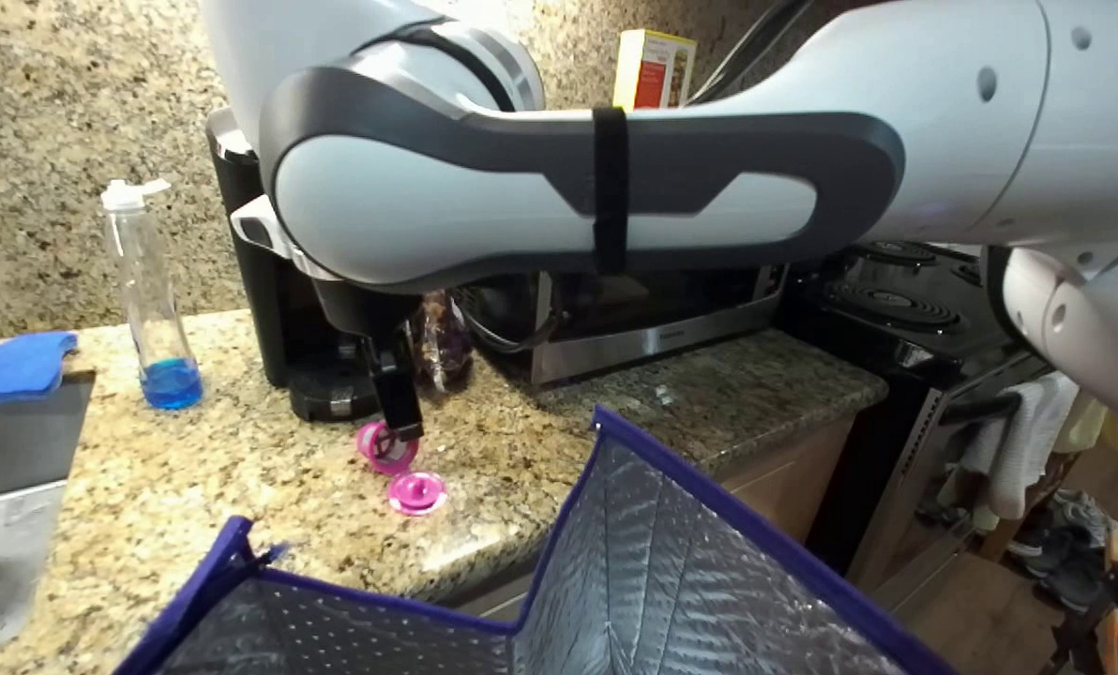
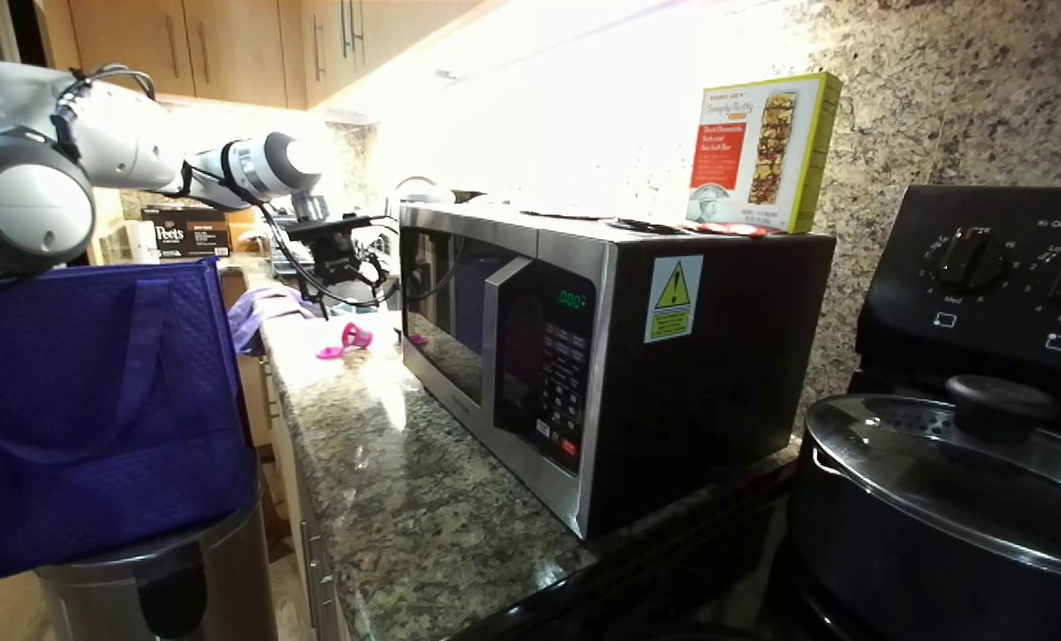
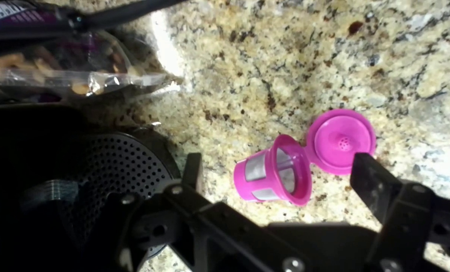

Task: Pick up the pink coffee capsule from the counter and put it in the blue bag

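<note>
The pink coffee capsule [image 3: 253, 175] lies on its side on the granite counter [image 3: 244, 56], its mesh cup joined to an open round lid [image 3: 342, 141]. It also shows in both exterior views [image 1: 385, 450] [image 2: 356, 336]. My gripper [image 3: 279, 166] is open above the capsule in the wrist view. The cup lies between the two fingertips, and the right fingertip overlaps the lid's edge. In an exterior view a dark finger [image 1: 398, 403] covers part of the cup. The blue bag [image 1: 381, 605] stands open in front of the counter, and its outside shows in an exterior view [image 2: 103, 383].
A black coffee maker [image 1: 264, 309] stands close to the gripper; its perforated drip tray [image 3: 123, 166] is beside the left finger. A clear snack bag [image 3: 59, 71] lies nearby. A microwave [image 2: 708, 383], a bottle with blue liquid [image 1: 170, 382] and a sink [image 1: 20, 441] are around.
</note>
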`<action>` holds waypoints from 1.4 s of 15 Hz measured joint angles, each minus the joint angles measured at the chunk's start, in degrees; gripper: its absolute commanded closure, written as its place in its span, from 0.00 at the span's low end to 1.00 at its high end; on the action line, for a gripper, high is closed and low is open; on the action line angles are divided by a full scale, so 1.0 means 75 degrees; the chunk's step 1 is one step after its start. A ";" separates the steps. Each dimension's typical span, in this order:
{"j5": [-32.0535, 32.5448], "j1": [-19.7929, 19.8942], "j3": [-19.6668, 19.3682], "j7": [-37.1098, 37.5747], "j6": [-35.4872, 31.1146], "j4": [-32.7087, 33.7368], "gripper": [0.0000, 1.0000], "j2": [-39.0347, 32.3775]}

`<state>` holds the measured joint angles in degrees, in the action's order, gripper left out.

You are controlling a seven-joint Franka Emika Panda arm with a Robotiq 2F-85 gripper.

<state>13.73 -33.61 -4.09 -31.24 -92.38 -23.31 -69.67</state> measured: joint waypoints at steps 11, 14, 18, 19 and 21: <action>0.0208 -0.0075 -0.0255 0.0043 -0.1223 0.0000 0.00 -0.0198; 0.0152 -0.0002 -0.0162 0.0087 -0.1419 -0.0026 0.00 -0.0276; 0.0100 0.0056 -0.0067 0.0210 -0.1395 0.0003 0.00 -0.0374; 0.0100 0.0052 -0.0091 0.0264 -0.1397 -0.0042 0.00 -0.0374; 0.0142 0.0043 -0.0134 0.0311 -0.1255 -0.0063 0.00 -0.0390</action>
<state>14.79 -33.29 -5.10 -28.91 -101.79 -23.78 -72.60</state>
